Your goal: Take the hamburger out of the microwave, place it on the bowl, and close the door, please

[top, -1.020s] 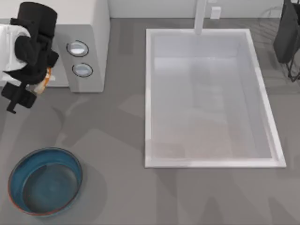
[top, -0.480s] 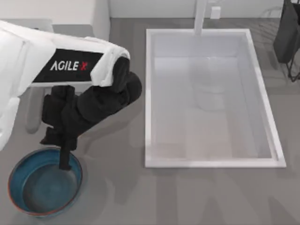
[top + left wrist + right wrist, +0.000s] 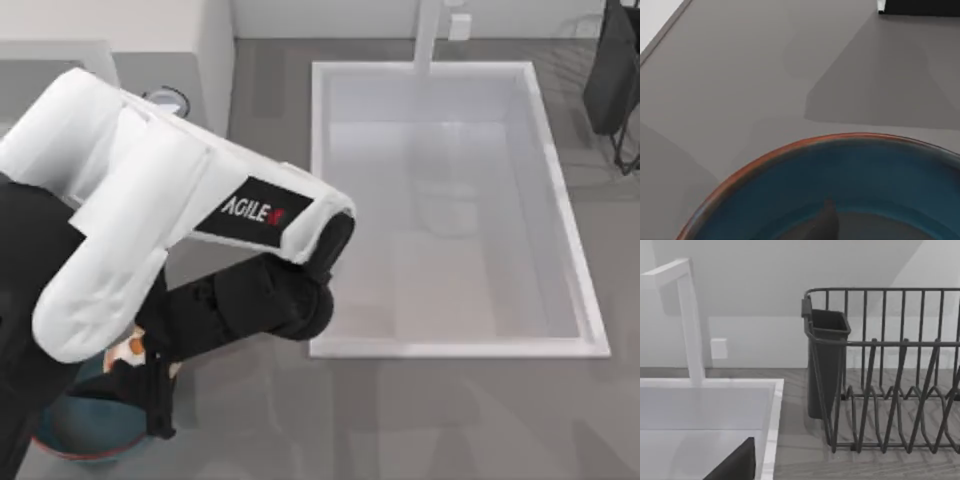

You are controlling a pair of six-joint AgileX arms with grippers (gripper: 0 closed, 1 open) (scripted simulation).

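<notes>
The left arm is stretching across the lower-left part of the table in the top view, its white casing covering much of the microwave (image 3: pixel 205 60), which is sitting at about ten o'clock with part of one round knob (image 3: pixel 170 98) peeking out. The left gripper (image 3: pixel 150 385) is hanging over the bowl (image 3: pixel 75 440) at about seven o'clock, and the hamburger (image 3: pixel 132 347) is showing as an orange-and-white patch right at the fingers, above the bowl; whether the fingers are clamping it, I cannot tell. The left wrist view is looking down on the bowl's reddish rim and teal inside. The sink (image 3: pixel 450 345) is lying at centre-right. The right arm is out of the top view.
</notes>
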